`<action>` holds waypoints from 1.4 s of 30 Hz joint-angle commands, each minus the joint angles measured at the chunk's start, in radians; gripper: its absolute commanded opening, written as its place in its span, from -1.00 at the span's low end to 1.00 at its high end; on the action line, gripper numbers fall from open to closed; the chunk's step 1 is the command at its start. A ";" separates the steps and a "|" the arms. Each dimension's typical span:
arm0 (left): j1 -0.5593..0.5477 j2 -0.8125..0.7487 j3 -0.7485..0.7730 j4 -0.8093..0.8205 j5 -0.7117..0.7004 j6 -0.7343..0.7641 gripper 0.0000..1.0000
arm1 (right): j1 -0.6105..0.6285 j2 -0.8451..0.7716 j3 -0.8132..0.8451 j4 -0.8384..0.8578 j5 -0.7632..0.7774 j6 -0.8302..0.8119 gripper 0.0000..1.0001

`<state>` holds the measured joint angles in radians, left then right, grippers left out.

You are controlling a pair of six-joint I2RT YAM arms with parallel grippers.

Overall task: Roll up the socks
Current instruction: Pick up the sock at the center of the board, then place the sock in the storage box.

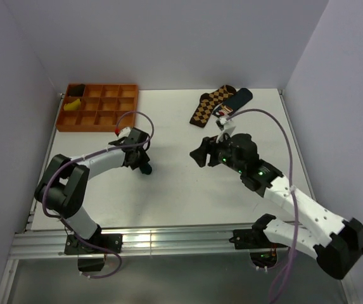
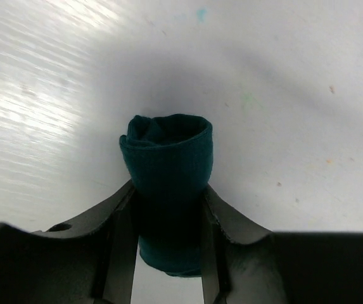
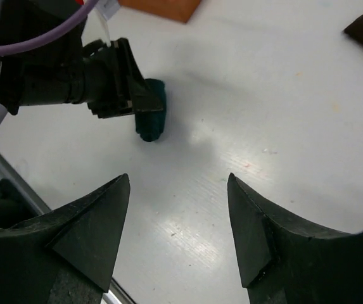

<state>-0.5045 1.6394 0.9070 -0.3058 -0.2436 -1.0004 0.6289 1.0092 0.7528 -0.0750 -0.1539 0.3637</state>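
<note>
— The left hand (image 2: 168,193): what does it have?
— Its fingers (image 2: 123,247) are half closed around a rolled teal sock (image 2: 166,149), which lies on the table (image 1: 187,190) on the near side of the orange tray (image 1: 99,106), just past its right end.
— And the right hand (image 3: 178,180)?
— Spread wide, holding nothing, farther right of the tray, apart from the sock.

I counted one rolled green sock (image 2: 166,164). Two more lay flat: one checked brown sock (image 1: 210,106) and one dark blue sock (image 1: 239,99). I also counted one orange tray (image 1: 95,127) with one yellow thing (image 1: 73,104) inside.
</note>
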 commanded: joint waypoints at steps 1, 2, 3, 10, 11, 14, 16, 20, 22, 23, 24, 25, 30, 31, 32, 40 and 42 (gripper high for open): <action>0.006 0.028 0.091 -0.243 -0.158 0.111 -0.99 | -0.014 -0.121 0.025 -0.141 0.143 -0.051 0.41; 0.006 0.028 0.149 -0.256 -0.177 0.153 -0.99 | -0.020 -0.147 0.023 -0.147 0.186 -0.055 0.43; 0.007 0.027 0.179 -0.265 -0.207 0.176 -0.99 | -0.021 -0.194 0.023 -0.167 0.213 -0.057 0.48; 0.067 0.045 0.407 -0.236 -0.238 0.520 -0.99 | -0.034 -0.307 0.006 -0.193 0.347 -0.095 0.69; 0.079 0.054 0.426 -0.213 -0.214 0.570 -0.99 | -0.034 -0.310 0.011 -0.204 0.349 -0.107 0.69; 0.135 0.077 0.510 -0.208 -0.142 0.715 -0.99 | -0.034 -0.314 0.010 -0.218 0.369 -0.111 0.69; 0.184 0.097 0.567 -0.204 -0.068 0.807 -0.99 | -0.034 -0.323 0.002 -0.215 0.355 -0.111 0.69; 0.302 0.137 0.642 -0.196 0.165 0.920 -0.99 | -0.035 -0.327 -0.004 -0.206 0.332 -0.120 0.69; 0.384 0.160 0.680 -0.187 0.239 0.974 -0.99 | -0.035 -0.319 0.000 -0.210 0.330 -0.132 0.68; 0.409 0.171 0.697 -0.193 0.345 0.988 -0.99 | -0.035 -0.311 0.006 -0.218 0.336 -0.147 0.68; 0.432 0.193 0.714 -0.200 0.371 1.034 -0.99 | -0.037 -0.305 0.011 -0.220 0.343 -0.150 0.68; 0.470 0.207 0.749 -0.220 0.394 1.081 -0.99 | -0.035 -0.301 0.013 -0.223 0.347 -0.157 0.68; 0.569 0.286 0.851 -0.296 0.525 1.198 -0.99 | -0.035 -0.262 0.023 -0.212 0.323 -0.146 0.68; 0.595 0.289 0.859 -0.300 0.553 1.244 -0.99 | -0.035 -0.253 0.026 -0.213 0.315 -0.143 0.67; 0.604 0.292 0.857 -0.299 0.584 1.269 -0.99 | -0.035 -0.239 0.036 -0.223 0.306 -0.141 0.67; 0.668 0.323 0.846 -0.257 0.594 1.442 -1.00 | -0.037 -0.182 0.080 -0.241 0.255 -0.140 0.65; 0.699 0.345 0.860 -0.263 0.653 1.461 -0.99 | -0.037 -0.167 0.094 -0.241 0.246 -0.135 0.64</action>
<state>0.1642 1.9564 1.7176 -0.5804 0.2989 0.3676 0.6003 0.8318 0.7811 -0.3298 0.1127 0.2367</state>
